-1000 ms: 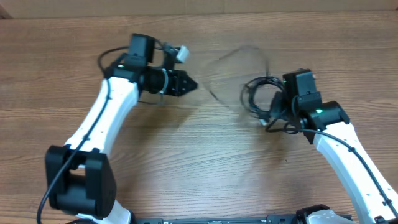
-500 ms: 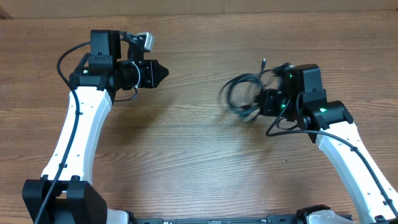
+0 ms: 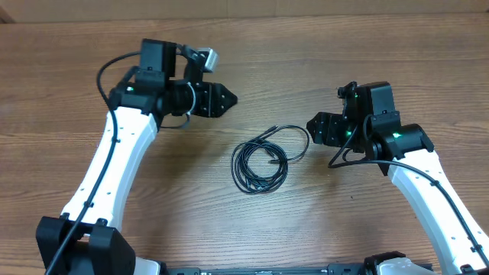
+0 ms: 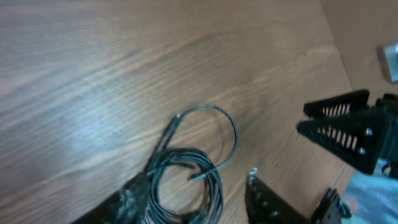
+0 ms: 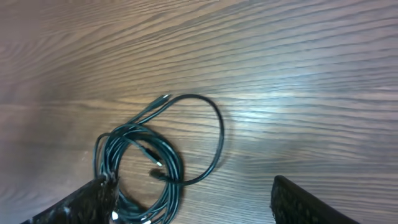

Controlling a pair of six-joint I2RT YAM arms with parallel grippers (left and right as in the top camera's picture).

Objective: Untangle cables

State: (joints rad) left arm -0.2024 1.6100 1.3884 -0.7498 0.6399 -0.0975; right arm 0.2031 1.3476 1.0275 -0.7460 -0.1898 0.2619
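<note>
The cables (image 3: 280, 173) lie as one loose coil of thin black cords on the wooden table (image 3: 229, 229), about in the middle, between the two arms and a little nearer than both grippers. Several turns are wound together in a round bundle. One wider single loop leaves this bundle toward the far right and bends back to a small plug end at the far side of the coil. Another short end with a plug lies inside the ring. The left gripper (image 3: 229, 99) hangs to the far left of the coil and is apart from it. In the left wrist view its fingers (image 4: 134, 199) are spread wide, with the coil showing on the table between them, and they hold nothing. The right gripper (image 3: 312, 126) is to the right of the coil, near the wide loop but not touching it. Its fingers (image 5: 305, 199) are also spread and empty. A small green light glows on the right arm (image 3: 397, 141).
</note>
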